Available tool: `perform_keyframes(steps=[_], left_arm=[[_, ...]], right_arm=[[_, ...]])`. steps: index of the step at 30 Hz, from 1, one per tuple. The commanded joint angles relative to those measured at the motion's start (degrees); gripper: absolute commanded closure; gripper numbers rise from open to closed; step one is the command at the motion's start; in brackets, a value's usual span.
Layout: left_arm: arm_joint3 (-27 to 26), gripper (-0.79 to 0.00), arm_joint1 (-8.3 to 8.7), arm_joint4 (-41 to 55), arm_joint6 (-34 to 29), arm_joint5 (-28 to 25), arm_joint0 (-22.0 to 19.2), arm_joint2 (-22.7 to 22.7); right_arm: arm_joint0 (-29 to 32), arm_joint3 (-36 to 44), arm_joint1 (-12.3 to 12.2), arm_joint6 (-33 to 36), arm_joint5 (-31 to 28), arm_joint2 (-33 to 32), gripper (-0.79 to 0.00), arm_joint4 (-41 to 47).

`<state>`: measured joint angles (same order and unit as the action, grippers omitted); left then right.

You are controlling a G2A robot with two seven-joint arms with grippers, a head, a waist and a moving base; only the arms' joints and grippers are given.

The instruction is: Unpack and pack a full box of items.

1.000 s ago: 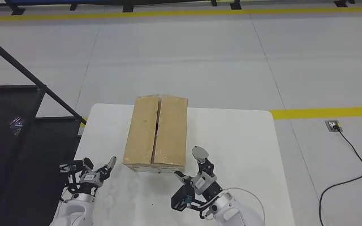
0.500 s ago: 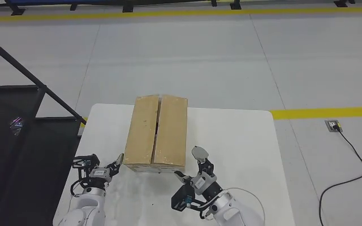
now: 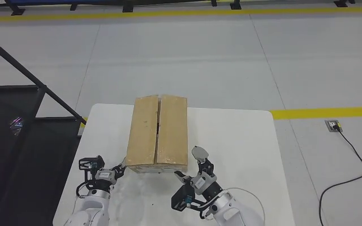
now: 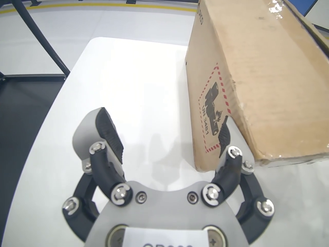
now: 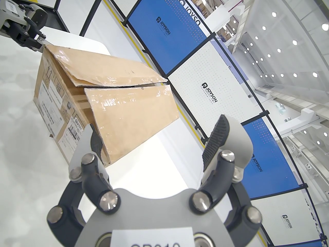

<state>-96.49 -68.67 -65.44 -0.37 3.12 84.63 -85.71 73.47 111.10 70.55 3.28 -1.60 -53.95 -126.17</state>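
Cardboard flaps fold over the top, so the contents can't be seen. The brown cardboard box (image 3: 156, 133) is long and rectangular. It sits lengthwise on the table's left-centre part, w/ its far end near the far edge. The two top flaps meet along a centre seam w/ a thin gap. In the right wrist view (image 5: 115, 98) the flap edges look creased and one is lifted a bit. Glossy clear tape covers the flaps, wrinkled in spots. The near end face has printed labels, too small to read. The left side face (image 4: 257, 78) has a red dashed diamond mark; the box's far right part is cut off in that view.

The L gripper (image 3: 117, 170) (image 4: 164, 122) is at the box's near-left corner, spread wide. One ribbed black pad lies against the side face and the other stands apart over bare tabletop. The R gripper (image 3: 189, 165) (image 5: 156, 129) is also spread wide at the near-right corner, w/ one finger just beside the box; can't tell if it touches.

The white smooth table (image 3: 237, 141) has rounded corners.
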Motion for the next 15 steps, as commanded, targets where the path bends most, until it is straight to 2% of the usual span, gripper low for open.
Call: perform_keyframes(steps=[1,8,15], left_arm=[[-0.3,-0.785,-0.07,-1.3,-0.1,-0.1,-0.2,0.8],[-0.2,-0.785,-0.44,-3.4,0.1,0.3,-0.4,3.0],[-0.1,-0.785,-0.48,-3.1,0.1,0.2,-0.2,2.4]], right_arm=[[0.0,0.0,0.0,0.0,0.0,0.0,-0.785,0.0],[0.0,0.0,0.0,0.0,0.0,0.0,-0.785,0.0],[0.0,0.0,0.0,0.0,0.0,0.0,-0.785,0.0]])
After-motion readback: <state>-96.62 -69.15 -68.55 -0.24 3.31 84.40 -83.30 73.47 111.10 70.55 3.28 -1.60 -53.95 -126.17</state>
